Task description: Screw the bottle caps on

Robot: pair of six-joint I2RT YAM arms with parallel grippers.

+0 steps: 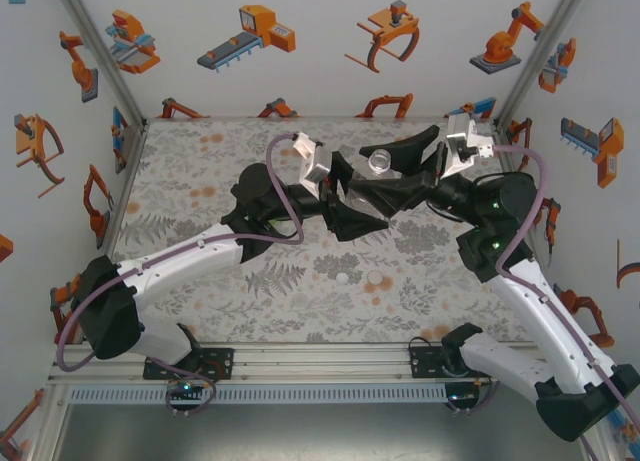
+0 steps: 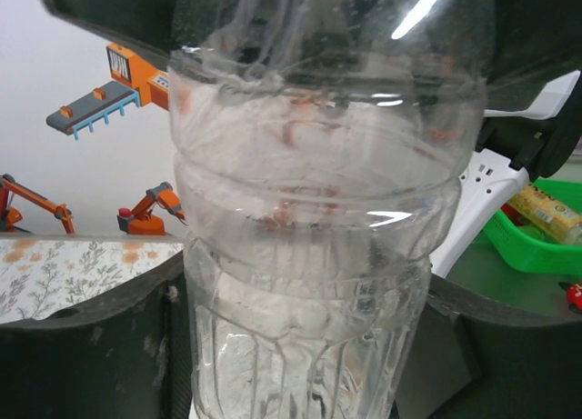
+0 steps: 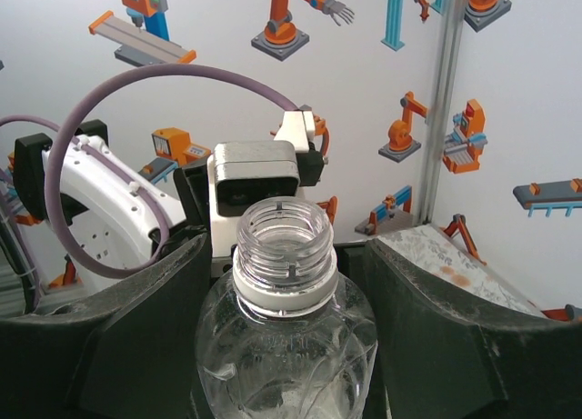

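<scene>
Floral tabletop. Upper centre: left hand and right hand both clamped on uncapped clear bottle. Bottle caps loose below.

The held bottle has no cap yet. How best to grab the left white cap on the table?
Pinch the left cap across its rim, coming straight down from above: it lies flat, a low disc. Close front-to-back, since the other cap sits close on its right.

Clear bottle, floral-patterned table
</scene>
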